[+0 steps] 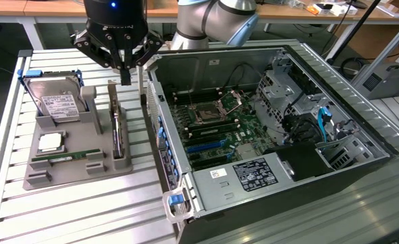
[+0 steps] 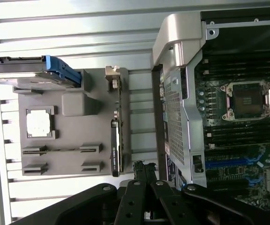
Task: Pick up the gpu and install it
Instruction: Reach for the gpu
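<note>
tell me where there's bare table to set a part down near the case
Widest free patch: bare slats on the exterior camera's side of the grey holder, out to the edge. Crowded: the narrow strip between the gpu and the case, with the gripper over its far end.

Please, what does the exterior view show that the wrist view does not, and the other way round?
Exterior view: the arm, the power supply inside the case, and the white label on the hard drive.
Wrist view: the gpu seen from straight above, along its thin top edge.
Both: the shut gripper above the gray holder, the gpu standing on edge in it, the hard drive, and the CPU socket.
</note>
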`<state>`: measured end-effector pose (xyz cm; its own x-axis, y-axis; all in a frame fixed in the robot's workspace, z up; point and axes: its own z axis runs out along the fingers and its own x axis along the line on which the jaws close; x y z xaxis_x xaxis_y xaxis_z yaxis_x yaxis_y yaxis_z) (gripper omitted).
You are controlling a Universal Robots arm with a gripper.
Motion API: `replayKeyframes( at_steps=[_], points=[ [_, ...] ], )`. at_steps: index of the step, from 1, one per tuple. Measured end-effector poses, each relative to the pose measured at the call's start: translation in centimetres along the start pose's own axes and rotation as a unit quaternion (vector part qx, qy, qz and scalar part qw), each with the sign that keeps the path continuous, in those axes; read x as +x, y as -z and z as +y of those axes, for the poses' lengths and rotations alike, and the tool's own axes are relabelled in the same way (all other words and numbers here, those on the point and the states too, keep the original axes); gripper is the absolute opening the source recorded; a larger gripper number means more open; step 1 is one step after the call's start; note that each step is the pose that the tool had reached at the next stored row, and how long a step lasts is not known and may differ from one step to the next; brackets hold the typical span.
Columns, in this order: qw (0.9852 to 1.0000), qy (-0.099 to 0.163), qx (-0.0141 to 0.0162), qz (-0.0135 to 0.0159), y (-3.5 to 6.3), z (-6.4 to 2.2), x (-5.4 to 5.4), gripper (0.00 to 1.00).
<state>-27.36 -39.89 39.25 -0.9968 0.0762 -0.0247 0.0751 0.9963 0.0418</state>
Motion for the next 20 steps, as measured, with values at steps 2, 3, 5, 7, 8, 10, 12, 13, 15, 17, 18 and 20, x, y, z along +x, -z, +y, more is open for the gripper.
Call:
replayKeyframes(
  at_steps=[2, 3, 5, 7, 8, 10, 12, 13, 15, 17, 18, 20],
  points=[
    [1.0000, 0.000, 0.0001, 0.0000, 0.01, -0.02, 0.2, 0.11],
    [1.0000, 0.000, 0.0002, 0.0000, 0.01, -0.02, 0.3, 0.11],
    [1.0000, 0.000, 0.0002, 0.0000, 0.02, -0.04, 0.5, 0.11],
    [1.0000, 0.000, 0.0003, 0.0000, 0.02, -0.05, 0.7, 0.11],
    [1.0000, 0.000, 0.0003, 0.0000, 0.02, -0.06, 0.8, 0.11],
    [1.0000, 0.000, 0.0003, 0.0000, 0.03, -0.07, 1.0, 0.11],
    [1.0000, 0.000, 0.0003, 0.0000, 0.03, -0.08, 1.1, 0.11],
    [1.0000, 0.000, 0.0003, 0.0000, 0.03, -0.08, 1.1, 0.11],
    [1.0000, 0.000, 0.0003, 0.0000, 0.03, -0.09, 1.1, 0.11],
    [1.0000, 0.000, 0.0003, 0.0000, 0.03, -0.09, 1.1, 0.11],
    [1.0000, 0.000, 0.0003, 0.0000, 0.03, -0.09, 1.1, 0.11],
    [1.0000, 0.000, 0.0003, 0.0000, 0.03, -0.09, 1.1, 0.11]
  ],
)
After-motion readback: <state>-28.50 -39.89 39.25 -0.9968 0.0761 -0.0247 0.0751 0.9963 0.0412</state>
